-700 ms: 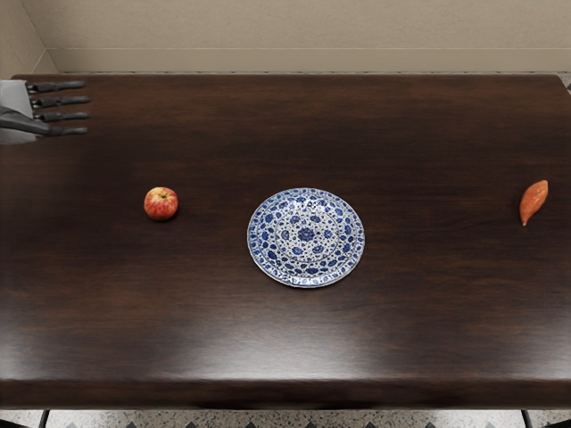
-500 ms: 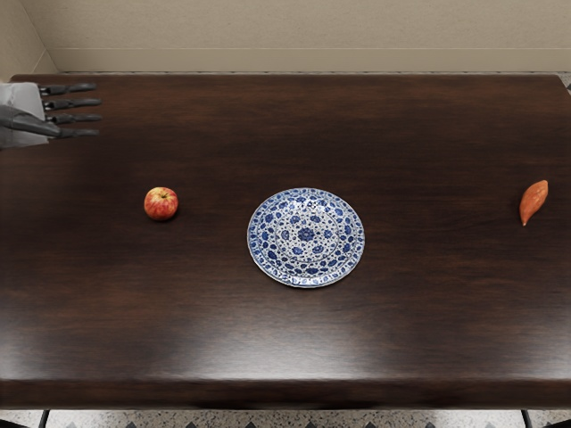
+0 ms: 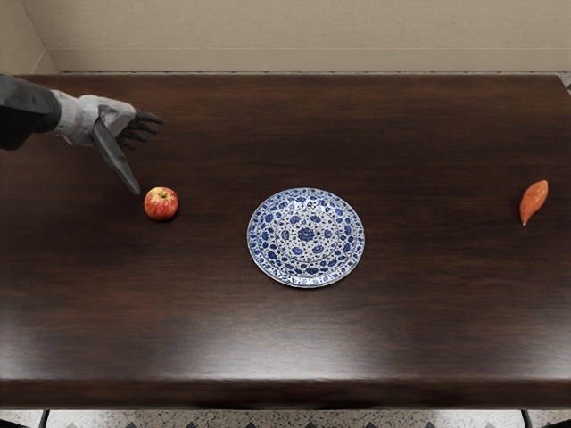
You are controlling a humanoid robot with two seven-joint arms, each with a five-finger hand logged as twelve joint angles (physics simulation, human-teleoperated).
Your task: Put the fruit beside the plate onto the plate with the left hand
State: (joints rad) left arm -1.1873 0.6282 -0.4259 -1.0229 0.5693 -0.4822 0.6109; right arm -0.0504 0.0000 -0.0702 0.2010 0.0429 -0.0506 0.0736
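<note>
counted on the table (image 3: 285, 348): one plate (image 3: 306, 236), one apple (image 3: 161, 203), one orange tapered root (image 3: 533, 201), one hand.

plate: round, white with a dense blue flower pattern, lying flat near the middle of the table, nothing on it.

apple: red with a yellowish patch, sitting on the bare wood to the left of the plate, near it but clearly apart, not on it.

orange tapered root: lying tilted close to the right edge, well apart from the plate and from the apple.

left hand (image 3: 111, 125): reaching in from the left edge on a dark sleeve (image 3: 27, 107), hovering above and to the left of the apple. fingers (image 3: 143, 120) dark, loosely bent and spread, gripping nothing. one long digit stretched down toward the apple, tip just beside it, contact not discernible.

surface: dark brown wood with a fine grain, glossy, a pale sheen across the near half, filling almost the whole view.

room: plain beige wall (image 3: 303, 36) behind the far edge, a strip of speckled floor (image 3: 268, 419) along the bottom, two thin dark table legs (image 3: 43, 417) showing there, one at each lower corner.
</note>
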